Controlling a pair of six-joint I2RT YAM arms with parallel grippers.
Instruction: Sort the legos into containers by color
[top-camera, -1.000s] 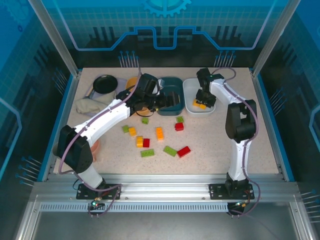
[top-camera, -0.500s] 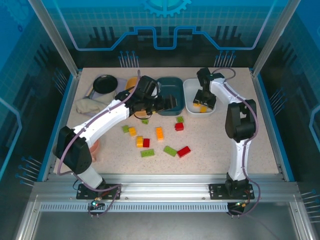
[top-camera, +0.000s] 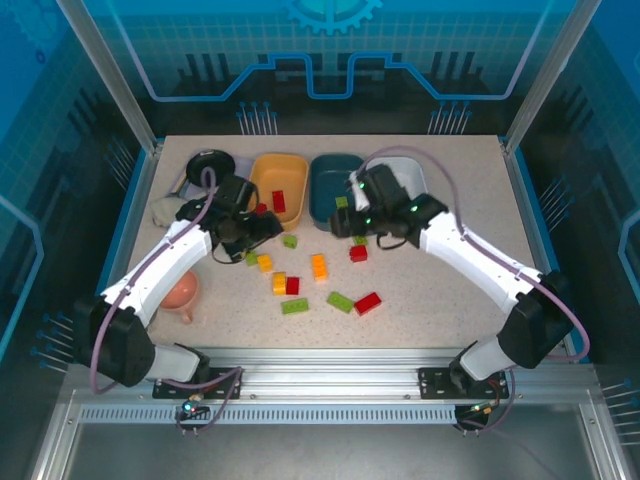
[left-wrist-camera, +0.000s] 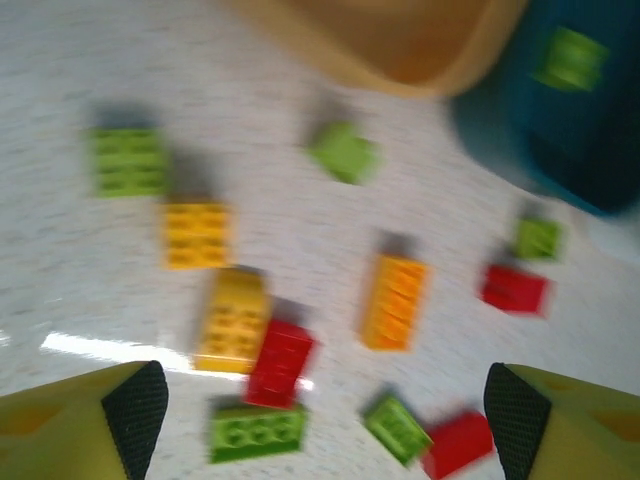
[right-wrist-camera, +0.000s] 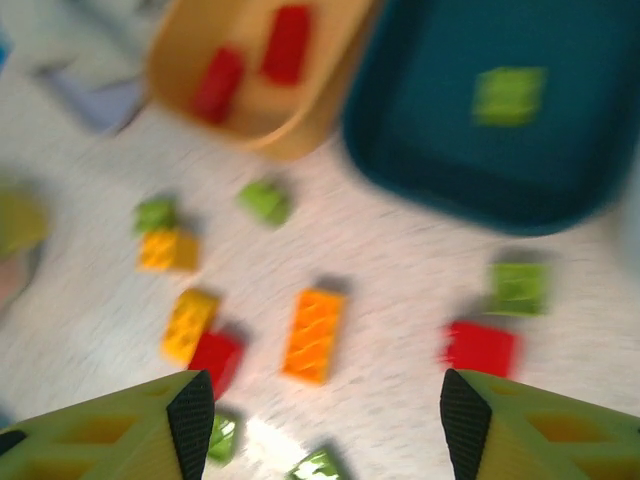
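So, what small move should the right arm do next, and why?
Probably lower the right pincer onto the light green brick lying just outside the teal bin. The pincer stands open and empty, that brick seems to be the loose one nearest to it, and the teal bin already holds a green brick, so the carry would be short.

On my speckled beige tabletop (top-camera: 440, 290), a small round black pan (top-camera: 205, 161) sits at ten o'clock, a crumpled beige cloth (top-camera: 164, 210) at nine, and a salmon-pink plastic cup (top-camera: 182, 292) at eight.
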